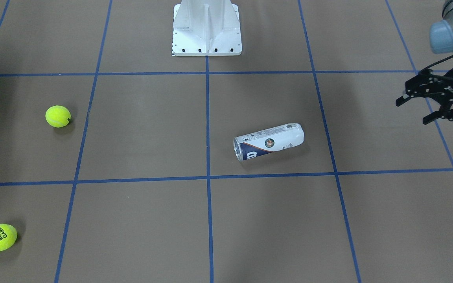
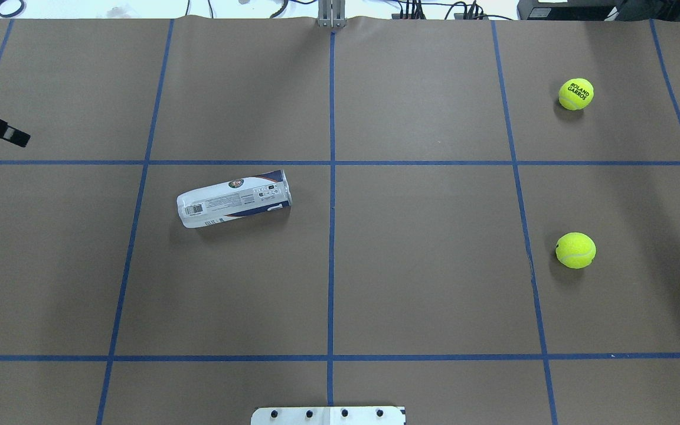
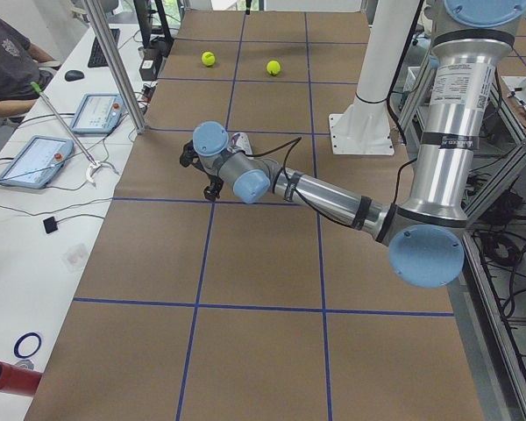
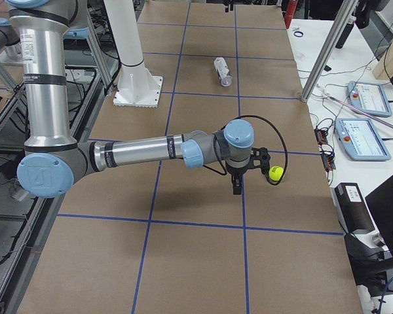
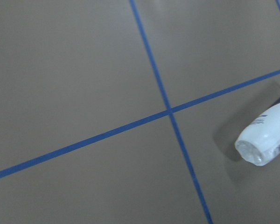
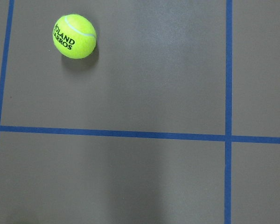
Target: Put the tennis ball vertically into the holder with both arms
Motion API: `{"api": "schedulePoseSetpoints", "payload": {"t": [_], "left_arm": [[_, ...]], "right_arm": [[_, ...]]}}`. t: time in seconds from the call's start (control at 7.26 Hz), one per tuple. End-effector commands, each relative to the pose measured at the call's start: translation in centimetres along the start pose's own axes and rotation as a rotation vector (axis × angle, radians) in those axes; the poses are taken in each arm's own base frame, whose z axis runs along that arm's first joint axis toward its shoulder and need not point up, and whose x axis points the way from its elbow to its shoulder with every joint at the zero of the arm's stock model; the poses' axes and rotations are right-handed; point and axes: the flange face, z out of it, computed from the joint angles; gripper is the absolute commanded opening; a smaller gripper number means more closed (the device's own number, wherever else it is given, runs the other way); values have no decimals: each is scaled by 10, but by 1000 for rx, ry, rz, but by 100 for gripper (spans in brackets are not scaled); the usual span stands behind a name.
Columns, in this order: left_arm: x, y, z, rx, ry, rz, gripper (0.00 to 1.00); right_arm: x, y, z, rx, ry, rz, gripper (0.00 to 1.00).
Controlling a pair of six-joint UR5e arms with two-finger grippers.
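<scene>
The holder (image 1: pixel 269 141) lies on its side, so the left gripper (image 1: pixel 413 112) hangs near it, fingers spread, likely to stand it up. The right gripper (image 4: pixel 238 180) hovers by a tennis ball (image 4: pixel 276 173); it's open.

arms (image 3: pixel 329 197): silver tubes, light-blue joint caps | left gripper (image 1: pixel 414 112): black | pedestal (image 1: pixel 207 27): white
</scene>
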Motion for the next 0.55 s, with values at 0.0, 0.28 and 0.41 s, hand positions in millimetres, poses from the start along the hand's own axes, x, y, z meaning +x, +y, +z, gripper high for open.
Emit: {"api": "schedulePoseSetpoints", "payload": {"t": [0.0,0.28,0.41], "left_arm": [[56,-51,17,13,18,105,91],[113,-100,39,68,-47,134,100],[132,-114,53,62,-34,153,100]], "right_arm": [[-3,1,0,-6,-25,1,99],[-3,4,0,-12,-36,3,99],[-3,5,0,-13,-40,4,99]]}}
